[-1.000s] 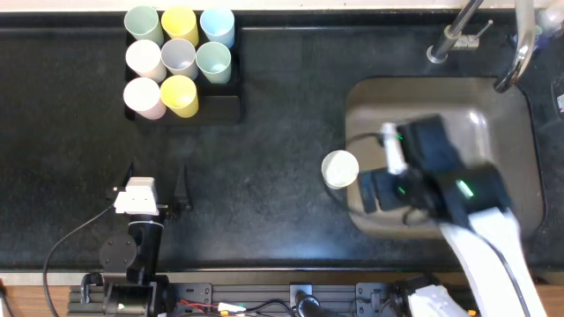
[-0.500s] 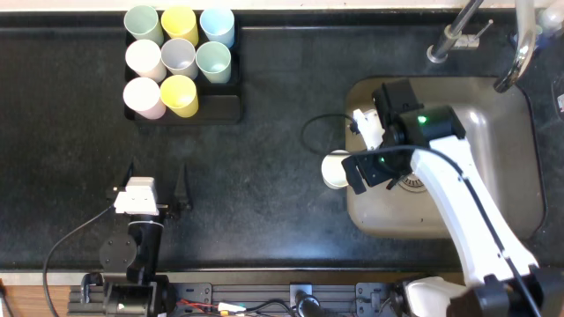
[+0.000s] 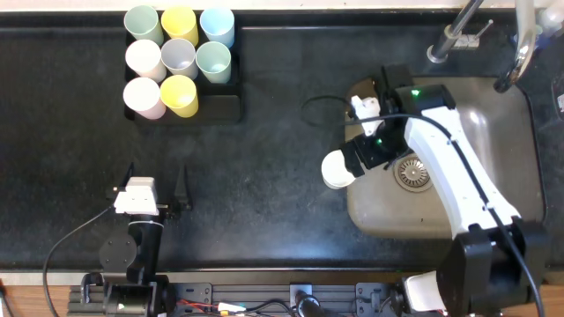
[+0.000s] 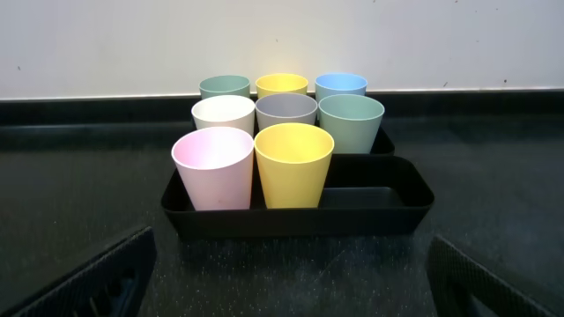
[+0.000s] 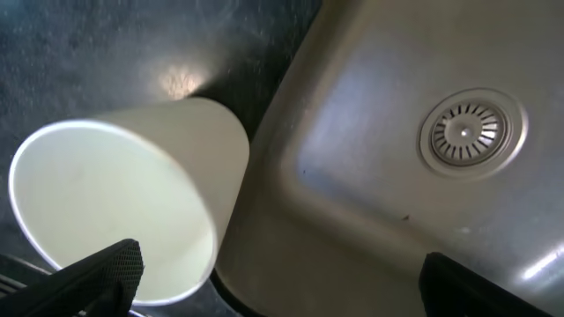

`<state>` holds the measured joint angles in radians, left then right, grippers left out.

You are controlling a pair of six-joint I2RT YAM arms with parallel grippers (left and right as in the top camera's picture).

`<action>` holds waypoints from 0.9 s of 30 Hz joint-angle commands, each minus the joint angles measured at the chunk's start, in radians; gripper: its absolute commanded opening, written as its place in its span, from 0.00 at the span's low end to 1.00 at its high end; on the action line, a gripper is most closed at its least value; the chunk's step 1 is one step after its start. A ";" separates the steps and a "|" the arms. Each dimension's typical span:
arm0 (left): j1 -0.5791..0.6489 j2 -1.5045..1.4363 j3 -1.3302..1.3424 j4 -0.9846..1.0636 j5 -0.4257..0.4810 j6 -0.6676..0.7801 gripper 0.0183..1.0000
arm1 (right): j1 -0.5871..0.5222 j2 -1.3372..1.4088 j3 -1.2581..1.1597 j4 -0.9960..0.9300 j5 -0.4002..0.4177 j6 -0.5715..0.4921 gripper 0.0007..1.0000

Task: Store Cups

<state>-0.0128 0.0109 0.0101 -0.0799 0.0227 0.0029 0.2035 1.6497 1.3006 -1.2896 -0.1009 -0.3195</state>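
At the left rim of the steel sink [image 3: 493, 114], on the dark counter [image 3: 264, 132]: a white cup [image 3: 337, 170], upright, mouth toward the right wrist camera. Right gripper [image 5: 278, 264] spread wide, one finger at the cup's rim, the other over the basin near the drain [image 5: 467, 132]; no clear grasp. Far-left black tray [image 4: 388, 198] with eight pastel cups [image 4: 293, 163], upright. Left gripper [image 4: 291, 264] wide open, empty, facing the tray.
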 commanded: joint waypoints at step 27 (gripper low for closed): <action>0.004 -0.009 -0.002 -0.002 -0.001 -0.007 1.00 | 0.191 0.092 0.535 -0.184 0.016 0.074 0.04</action>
<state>-0.0128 0.0109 0.0101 -0.0799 0.0223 0.0029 0.3351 1.7470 1.6737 -1.4593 -0.0937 -0.2821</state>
